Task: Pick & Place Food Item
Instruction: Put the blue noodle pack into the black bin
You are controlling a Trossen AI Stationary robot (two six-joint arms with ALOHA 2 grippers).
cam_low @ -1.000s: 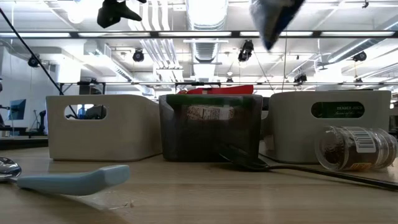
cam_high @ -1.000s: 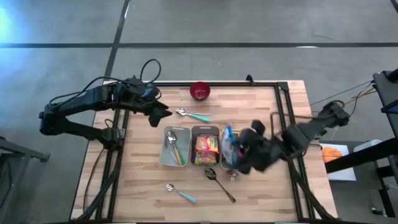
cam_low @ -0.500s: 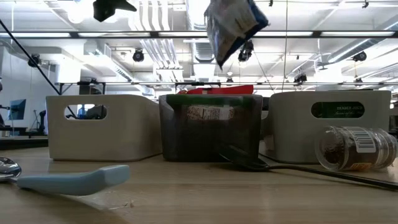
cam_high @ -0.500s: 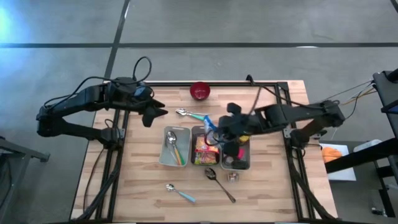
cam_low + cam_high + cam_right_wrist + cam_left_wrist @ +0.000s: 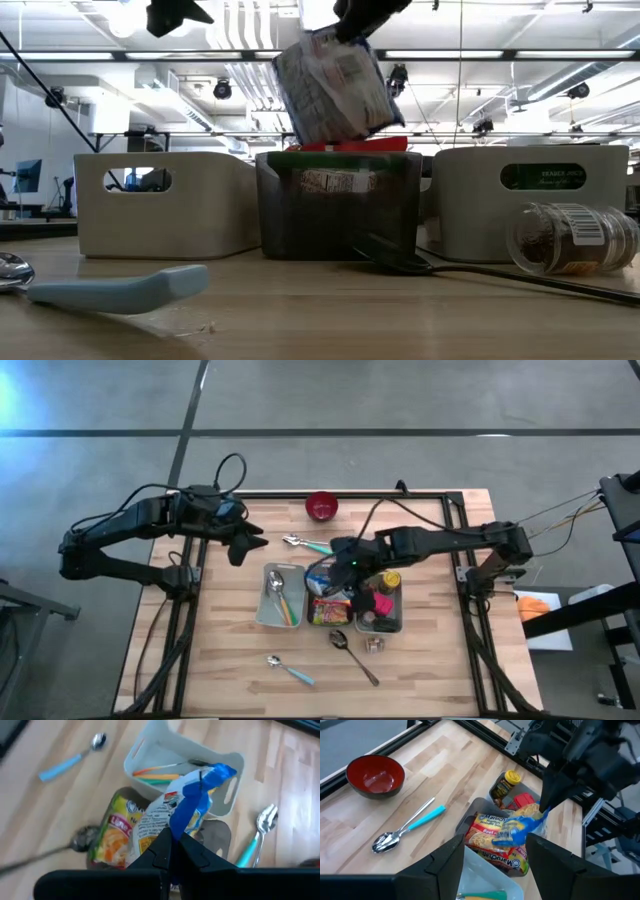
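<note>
A white-and-blue food bag (image 5: 335,85) hangs over the dark middle bin (image 5: 335,205), which holds noodle packets (image 5: 330,605). My right gripper (image 5: 345,567) is above that bin, shut on the bag; the right wrist view shows its fingers closed (image 5: 172,851). A white bin with utensils (image 5: 280,597) stands to the left of the dark bin. Another bin with jars (image 5: 382,605) stands to its right. My left gripper (image 5: 495,855) waits open near the table's far left (image 5: 255,543), pointing toward the bins with nothing between its fingers. My right gripper pinches the bag's blue sealed edge (image 5: 182,822) between its two shut fingers, slanting down from the table's right side. The bag hangs below the fingers, tilted, its lower end (image 5: 330,130) clear of the packets in the dark bin.
A red bowl (image 5: 321,506) sits at the far edge, with a teal-handled spoon (image 5: 308,544) in front of it. Near the front edge lie another teal-handled spoon (image 5: 288,670), a dark spoon (image 5: 352,652) and a small jar on its side (image 5: 570,238).
My right gripper has swung from over the right bin toward the table's left, sinking and rolling its wrist. It now stands over the dark middle bin. The bag has come with it, turned about and lowered close above the packets.
</note>
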